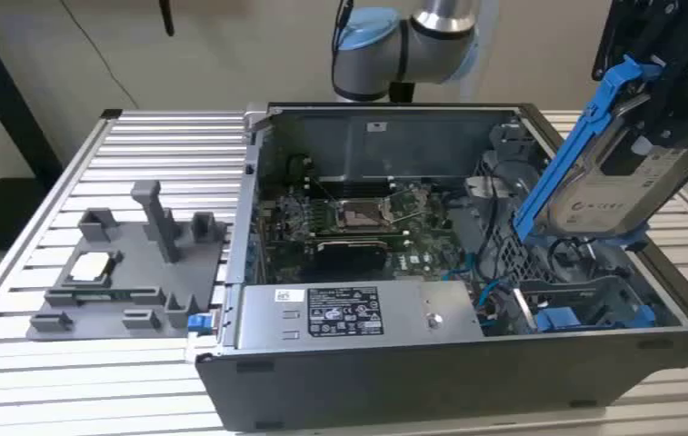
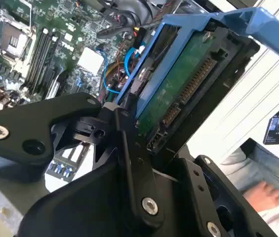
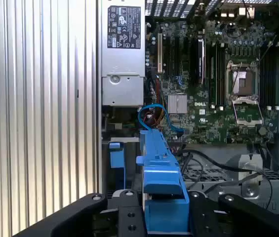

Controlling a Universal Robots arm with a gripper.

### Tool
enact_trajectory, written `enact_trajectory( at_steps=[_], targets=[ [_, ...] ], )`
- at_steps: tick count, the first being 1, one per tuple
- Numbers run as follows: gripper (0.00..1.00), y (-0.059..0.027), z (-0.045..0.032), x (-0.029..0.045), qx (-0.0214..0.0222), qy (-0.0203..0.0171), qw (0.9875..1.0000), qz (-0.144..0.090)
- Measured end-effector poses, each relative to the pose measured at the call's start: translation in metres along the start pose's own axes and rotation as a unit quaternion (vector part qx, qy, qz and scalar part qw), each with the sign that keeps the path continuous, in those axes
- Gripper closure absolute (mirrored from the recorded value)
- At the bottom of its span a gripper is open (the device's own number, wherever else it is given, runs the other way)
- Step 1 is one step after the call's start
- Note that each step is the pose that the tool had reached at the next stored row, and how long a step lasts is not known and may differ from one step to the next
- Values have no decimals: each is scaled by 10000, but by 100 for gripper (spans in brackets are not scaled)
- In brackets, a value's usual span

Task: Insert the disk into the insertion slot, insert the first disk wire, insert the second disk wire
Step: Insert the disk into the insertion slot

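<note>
Above the case (image 1: 441, 372), the gripper (image 3: 165, 215) clamps the tilted disk (image 1: 611, 182).

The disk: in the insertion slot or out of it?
Out. The disk hangs tilted in the gripper, above the open computer case.

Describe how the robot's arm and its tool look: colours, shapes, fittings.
The arm is a silver-grey tube with rounded light-blue joint caps. The tool is matte black, built of flat angular plates and link bars, dotted with silver screw heads.
</note>
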State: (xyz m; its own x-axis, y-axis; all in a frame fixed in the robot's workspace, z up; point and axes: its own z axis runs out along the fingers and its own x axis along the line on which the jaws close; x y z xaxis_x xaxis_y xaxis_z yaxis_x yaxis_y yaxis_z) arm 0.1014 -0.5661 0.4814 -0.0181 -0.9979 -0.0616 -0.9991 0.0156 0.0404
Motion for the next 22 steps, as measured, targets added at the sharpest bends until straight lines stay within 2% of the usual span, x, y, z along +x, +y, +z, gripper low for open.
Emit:
enact_trajectory(
  at_steps=[11, 12, 14, 16, 19, 22],
  targets=[
    [67, 0, 1, 0, 0, -20, 10000, -1],
    [67, -1, 4, 0, 1, 0, 10000, 0],
    [67, -1, 14, 0, 27, 76, 10000, 1],
    [67, -1, 28, 1, 49, 136, 9999, 3],
    [67, -7, 69, 4, 75, 151, 9999, 4],
    [67, -27, 103, 7, 77, 150, 9999, 4]
  ],
)
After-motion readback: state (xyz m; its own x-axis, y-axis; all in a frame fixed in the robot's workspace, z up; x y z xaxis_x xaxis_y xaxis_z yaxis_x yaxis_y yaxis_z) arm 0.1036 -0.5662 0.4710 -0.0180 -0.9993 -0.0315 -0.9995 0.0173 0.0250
